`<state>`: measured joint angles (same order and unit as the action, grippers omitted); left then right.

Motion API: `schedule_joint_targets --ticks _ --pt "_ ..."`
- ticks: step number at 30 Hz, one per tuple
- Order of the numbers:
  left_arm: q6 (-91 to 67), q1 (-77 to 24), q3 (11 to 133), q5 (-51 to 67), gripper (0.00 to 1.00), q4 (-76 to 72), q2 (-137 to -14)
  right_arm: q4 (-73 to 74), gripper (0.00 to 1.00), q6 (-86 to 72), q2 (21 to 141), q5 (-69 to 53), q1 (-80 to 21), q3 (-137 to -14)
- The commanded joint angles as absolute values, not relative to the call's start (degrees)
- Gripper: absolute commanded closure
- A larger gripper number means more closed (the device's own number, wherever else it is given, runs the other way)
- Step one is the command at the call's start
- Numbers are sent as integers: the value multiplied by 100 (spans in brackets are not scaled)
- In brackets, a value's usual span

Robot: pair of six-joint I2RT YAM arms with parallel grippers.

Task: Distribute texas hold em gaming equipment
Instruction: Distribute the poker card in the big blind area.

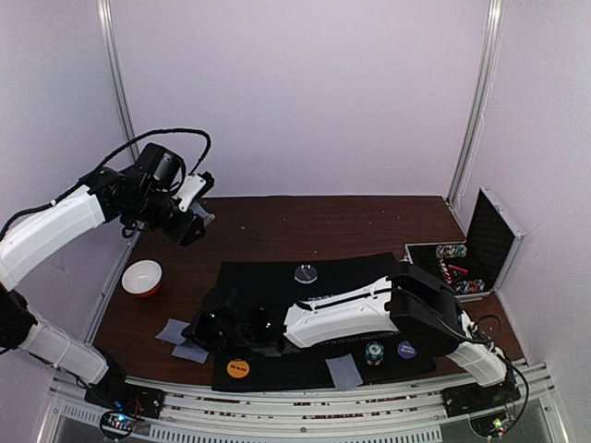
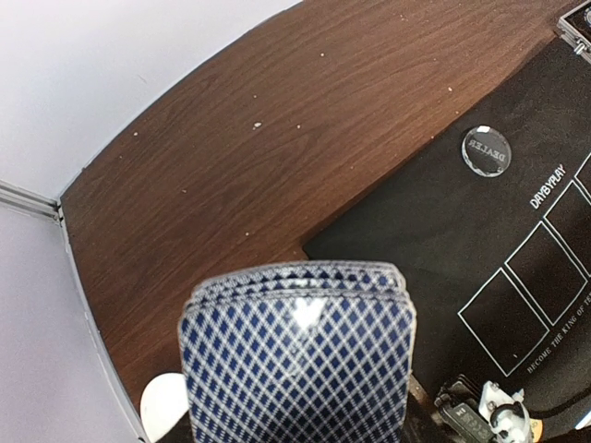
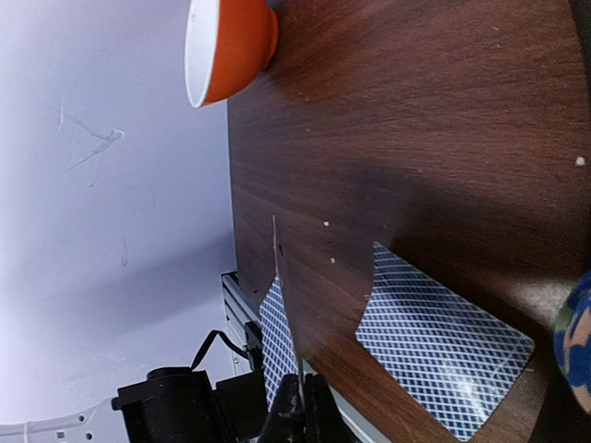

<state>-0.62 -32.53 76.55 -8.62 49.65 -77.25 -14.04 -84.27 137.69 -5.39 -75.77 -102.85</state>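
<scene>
My left gripper is raised over the table's far left and is shut on a deck of blue-backed cards, which hides its fingers. My right gripper reaches across to the near left and is shut on one card, seen edge-on. Another card lies face down on the wood beside it. In the top view two cards show by this gripper, and one more lies at the mat's near edge. The orange disc, purple disc, chip stack and clear dealer disc sit on the mat.
The black mat covers the table's middle. An orange bowl stands at the left edge. The open silver case with chips stands at the right. White walls enclose the table.
</scene>
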Motion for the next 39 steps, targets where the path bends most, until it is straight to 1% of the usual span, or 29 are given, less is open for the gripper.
schedule_joint_targets --ticks 1,6,9,14,18,21,26,31,36,39 --pt "-48 -3198 7620 -824 51 4746 -7611 -1115 100 -8673 13843 -571 -7564 -10364" --pt "-31 -3193 7625 -836 51 4734 -7652 -1037 100 -8735 13901 -628 -7540 -10380" --pt "-32 -3192 7618 -835 51 4728 -7677 -1030 94 -8722 13922 -658 -7530 -10429" --pt "-5 -3192 7629 -841 51 4714 -7708 -985 92 -8652 13869 -630 -7524 -10420" --pt "0 -3188 7631 -822 51 4710 -7725 -1008 84 -8620 13809 -639 -7529 -10376" --pt "9 -3190 7645 -818 51 4711 -7735 -997 74 -8568 13753 -613 -7526 -10378" --pt "18 -3192 7664 -793 51 4702 -7734 -938 61 -8467 13610 -488 -7524 -10306" --pt "33 -3189 7663 -770 51 4700 -7742 -837 53 -8312 13426 -378 -7532 -10284" --pt "44 -3189 7673 -760 51 4705 -7750 -882 43 -8242 13070 -177 -7547 -9956" --pt "44 -3185 7673 -743 51 4706 -7768 -973 40 -8214 12900 -206 -7554 -9755"
